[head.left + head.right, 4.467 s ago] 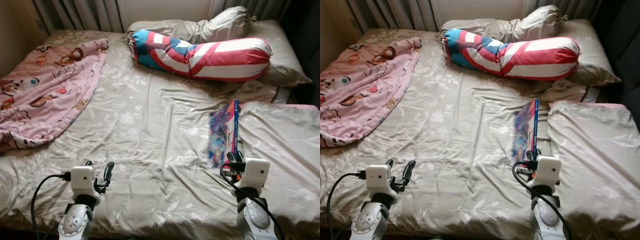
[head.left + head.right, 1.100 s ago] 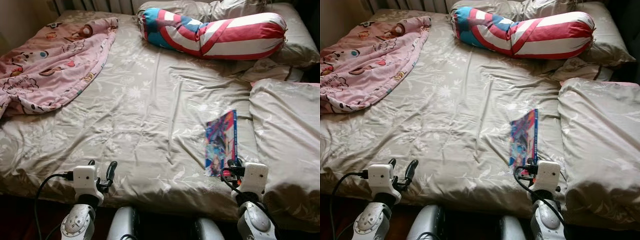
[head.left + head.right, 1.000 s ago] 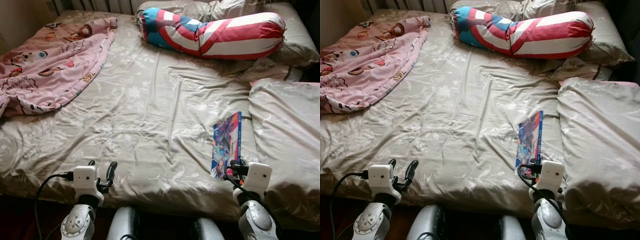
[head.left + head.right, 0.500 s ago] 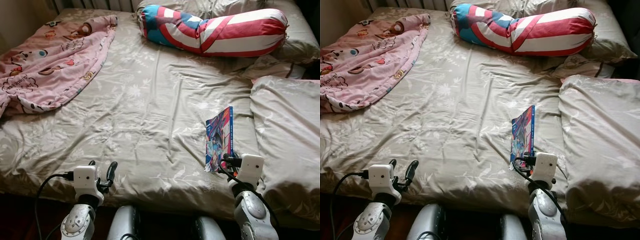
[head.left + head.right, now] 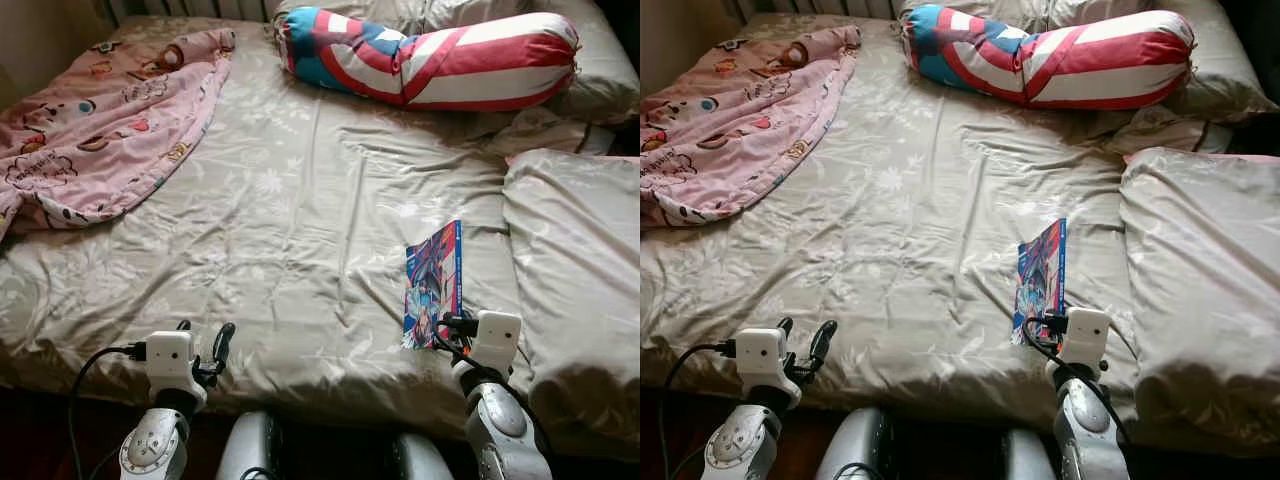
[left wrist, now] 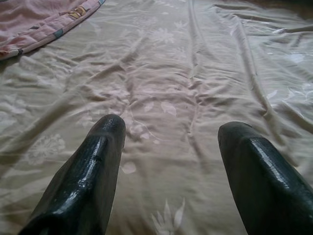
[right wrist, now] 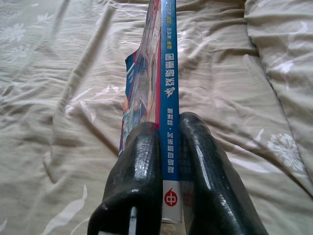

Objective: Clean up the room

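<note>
The right pincer (image 7: 168, 147) clamps a blue-spined book (image 5: 434, 280) on edge above the bed (image 5: 300, 200). The left pincer (image 6: 168, 147), fingers spread wide, hovers over the sheet.

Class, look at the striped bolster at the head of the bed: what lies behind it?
Behind the striped bolster lie beige pillows matching the bedsheet. The bolster covers their lower parts, so how many there are cannot be told.
</note>
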